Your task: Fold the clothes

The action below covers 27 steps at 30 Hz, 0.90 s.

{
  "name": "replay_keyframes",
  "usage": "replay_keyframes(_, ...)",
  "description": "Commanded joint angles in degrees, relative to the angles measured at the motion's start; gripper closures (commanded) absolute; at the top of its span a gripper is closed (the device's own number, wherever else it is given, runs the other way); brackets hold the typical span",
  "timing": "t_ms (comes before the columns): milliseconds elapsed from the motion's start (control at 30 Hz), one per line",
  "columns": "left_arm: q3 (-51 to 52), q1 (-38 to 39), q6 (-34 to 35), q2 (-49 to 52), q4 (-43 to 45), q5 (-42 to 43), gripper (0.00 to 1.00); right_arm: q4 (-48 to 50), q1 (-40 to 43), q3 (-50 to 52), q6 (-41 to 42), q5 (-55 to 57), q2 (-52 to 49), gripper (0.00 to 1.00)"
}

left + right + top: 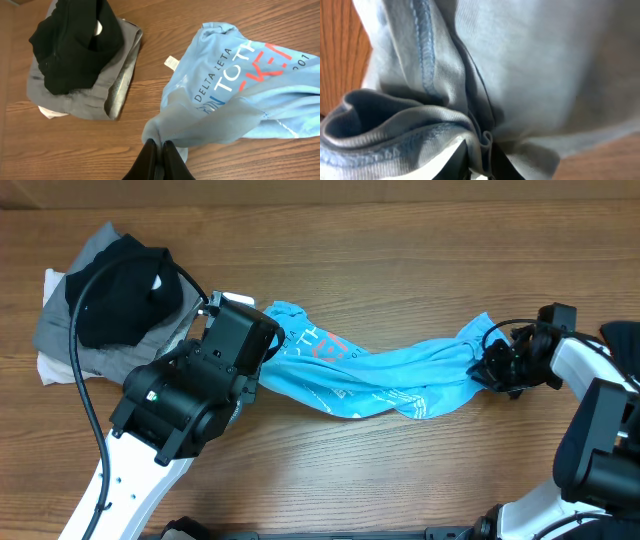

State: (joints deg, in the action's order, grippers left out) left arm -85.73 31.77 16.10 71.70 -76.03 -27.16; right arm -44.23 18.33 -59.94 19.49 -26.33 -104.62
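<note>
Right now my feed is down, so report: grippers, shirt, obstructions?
Left gripper shut on blue T-shirt, one end. Right gripper part open around the other end. Shirt stretched between, twisted, unfolded. Garment pile beside left arm, not touching.

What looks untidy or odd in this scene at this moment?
The blue T-shirt is not flat: it is bunched and twisted like a rope between the left gripper and the right gripper, which are at its ends. Farther left, the black garment sits crumpled on the grey garment.
</note>
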Motion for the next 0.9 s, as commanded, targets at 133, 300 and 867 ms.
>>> replay_keyframes(133,0.20,-0.37,-0.96,0.24,0.90,-0.02,0.95,-4.63,1.03,-5.79,-2.12,-0.79,0.48,0.71)
replay_keyframes(300,0.20,-0.37,-1.14,0.24,1.33,0.00,0.94,-3.82,1.03,-5.79,-2.12,-0.79,0.48,0.71)
replay_keyframes(867,0.20,-0.37,-1.14,0.24,1.31,0.00,0.94,3.17,-1.95,0.48,-1.62,-0.83,0.48,0.93)
